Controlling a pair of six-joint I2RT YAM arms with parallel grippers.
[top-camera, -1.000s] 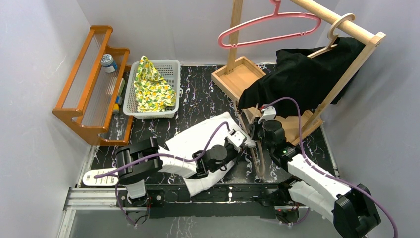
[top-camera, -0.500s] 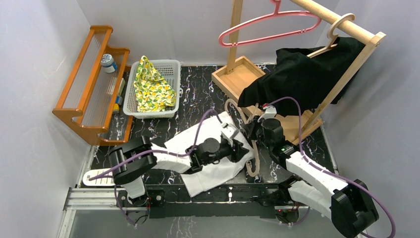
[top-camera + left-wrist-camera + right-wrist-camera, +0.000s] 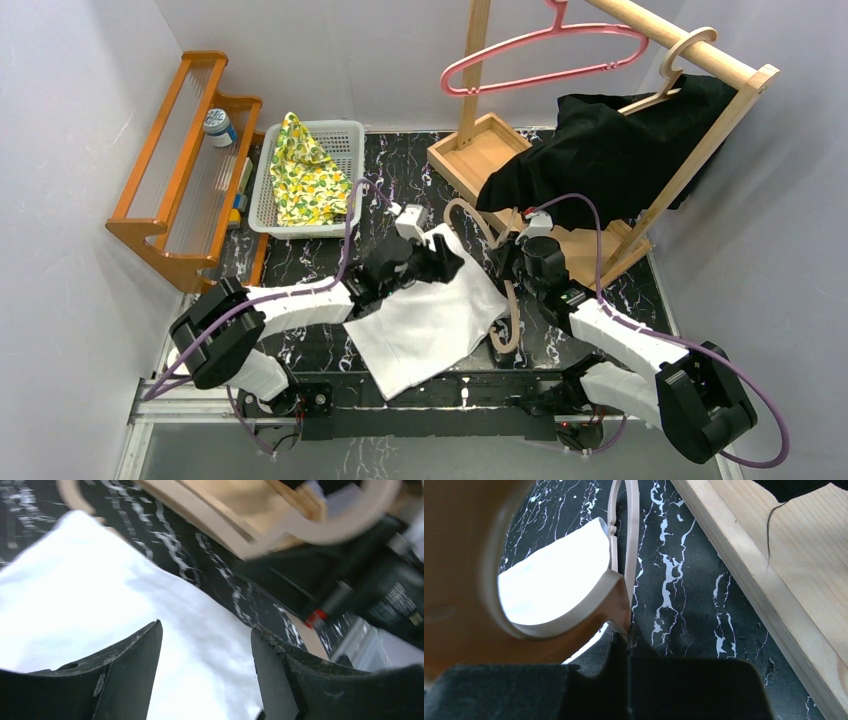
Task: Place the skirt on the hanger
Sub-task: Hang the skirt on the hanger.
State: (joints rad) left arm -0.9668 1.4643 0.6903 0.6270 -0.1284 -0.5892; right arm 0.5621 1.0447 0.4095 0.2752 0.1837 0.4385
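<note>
White skirt (image 3: 425, 325) lies flat on the marbled surface (image 3: 400, 190). Left pincer (image 3: 205, 630) hovers over its far edge, jaws apart. Right pincer (image 3: 626, 652) is clamped on the beige plastic hanger (image 3: 474, 645), which is partly hidden beneath that arm.

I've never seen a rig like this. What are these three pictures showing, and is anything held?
Two robot arms sit at the near edge of a black marbled table. One picture looks down from overhead; the other two come from cameras on each wrist. On it lie a white skirt, a basket with a patterned cloth, and a wooden rack carrying a black garment. The right gripper is shut on a beige hanger; the left gripper hangs open over the skirt, holding nothing.
</note>
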